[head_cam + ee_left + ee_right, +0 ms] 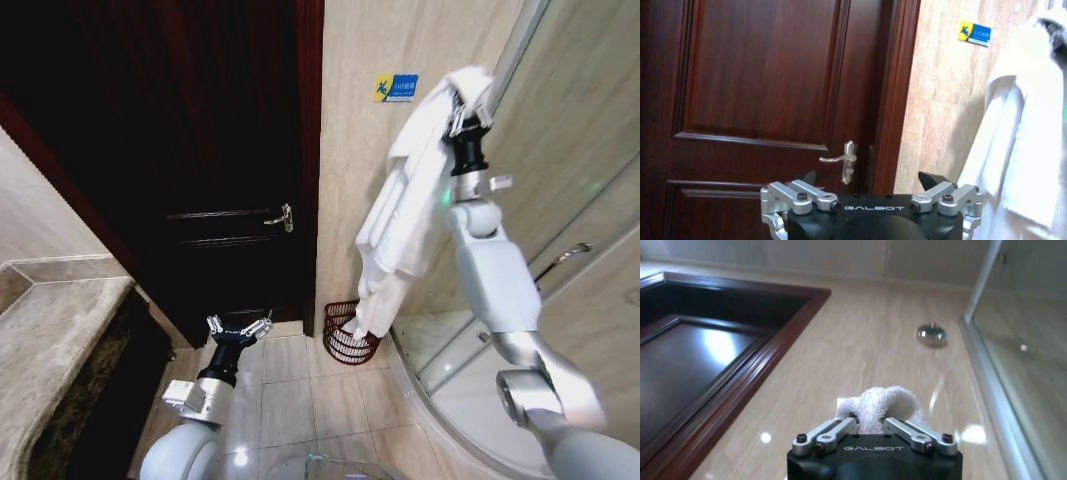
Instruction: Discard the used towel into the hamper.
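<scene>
Hanging from the raised right gripper (468, 118), the white terry-cloth towel (405, 215) was seen draped in long folds against the beige tiled wall, its lower end dangling just above the rim of the small round reddish-brown woven hamper (345, 335). The hamper stood on the pale floor tiles, in the corner between the dark wooden door (200, 150) and the curved glass shower enclosure (560, 200). In the right wrist view the fingers were closed on a bunched fold of the towel (880, 407), pinched tightly between them.

The pick-up was judged complete: the towel was held clear of any surface. The carry appeared nearly done, the cloth being roughly over the hamper. Lowering and release were judged still outstanding, since no part of the towel could be confirmed inside the hamper.

The left gripper (238, 326) was held at about door-handle height, facing the door, its fingers spread wide and empty, well apart from the hamper.
</scene>
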